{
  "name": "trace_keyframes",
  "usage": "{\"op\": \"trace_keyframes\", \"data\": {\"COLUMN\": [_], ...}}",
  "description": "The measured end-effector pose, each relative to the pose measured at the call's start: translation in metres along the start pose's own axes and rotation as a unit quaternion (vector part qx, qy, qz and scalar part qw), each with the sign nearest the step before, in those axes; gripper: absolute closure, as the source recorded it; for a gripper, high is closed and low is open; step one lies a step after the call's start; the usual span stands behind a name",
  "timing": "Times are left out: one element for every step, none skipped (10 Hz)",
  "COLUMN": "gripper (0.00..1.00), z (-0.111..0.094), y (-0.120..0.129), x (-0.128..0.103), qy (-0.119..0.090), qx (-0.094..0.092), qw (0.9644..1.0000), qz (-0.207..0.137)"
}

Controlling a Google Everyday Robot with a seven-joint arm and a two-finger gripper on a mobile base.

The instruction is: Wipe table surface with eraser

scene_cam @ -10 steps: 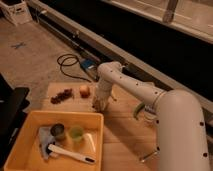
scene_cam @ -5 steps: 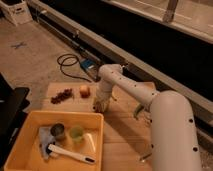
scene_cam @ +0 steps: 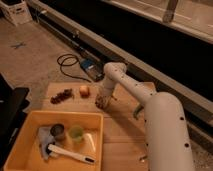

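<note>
The light tan plank table surface fills the middle of the camera view. My white arm reaches in from the lower right and bends down to it. The gripper is low on the wood, just right of a small round orange fruit. At its tip sits a small dark block with pale flecks, the eraser, pressed against the table. The gripper is shut on it, and the arm's wrist hides most of the block.
A dark reddish-brown oblong cluster lies left of the fruit. A yellow plastic bin at the front left holds a blue pad, cups and a pale stick. A coiled cable lies on the floor beyond the table's far edge.
The arm's forearm has swung slightly. The gripper tip stays low on the table at nearly the same spot beside the fruit. Nothing else has moved.
</note>
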Motion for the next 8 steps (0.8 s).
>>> {"op": "trace_keyframes", "data": {"gripper": [1.0, 1.0, 1.0, 1.0, 1.0, 1.0, 1.0, 1.0], "z": [0.004, 0.009, 0.015, 0.017, 0.016, 0.012, 0.002, -0.006], "y": [-0.008, -0.014, -0.018, -0.016, -0.012, -0.006, 0.002, 0.013], "x": [-0.004, -0.012, -0.024, -0.036, -0.043, -0.052, -0.052, -0.049], "qy": [-0.003, -0.01, -0.019, -0.028, -0.03, -0.032, -0.024, -0.016], "qx": [0.008, 0.014, 0.016, 0.015, 0.009, -0.003, -0.013, -0.028], "qw": [0.9999, 0.9998, 0.9995, 0.9993, 0.9993, 0.9993, 0.9996, 0.9995], "qz": [-0.005, -0.011, -0.017, -0.021, -0.021, -0.02, -0.011, -0.001]}}
